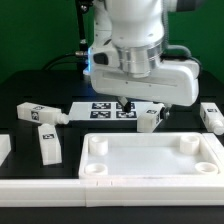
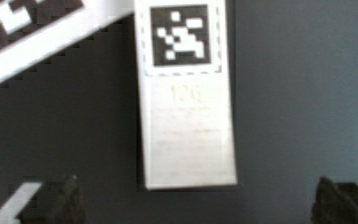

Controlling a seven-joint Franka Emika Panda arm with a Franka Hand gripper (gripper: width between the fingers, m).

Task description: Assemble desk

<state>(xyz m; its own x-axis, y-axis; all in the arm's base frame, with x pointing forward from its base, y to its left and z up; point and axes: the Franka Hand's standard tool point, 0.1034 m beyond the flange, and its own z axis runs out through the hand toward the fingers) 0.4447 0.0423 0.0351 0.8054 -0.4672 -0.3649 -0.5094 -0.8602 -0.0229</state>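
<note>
desk tabletop (image 1: 150, 160) lies flat and rim-up at the front of the table (image 1: 60, 85), and my arm hangs straight down behind it, pincer (image 1: 125, 103) low over the marker board (image 1: 100, 108) and just beside a tagged leg (image 1: 150, 118) lying on its side. only the exterior view shows a second leg (image 1: 210, 116) towards its right, and a third leg (image 1: 40, 114) and fourth leg (image 1: 48, 146) towards its left. only my wrist view shows my jaws spread wide and holding nothing, fingertips (image 2: 43, 205) clear of the tagged leg (image 2: 190, 110).
</note>
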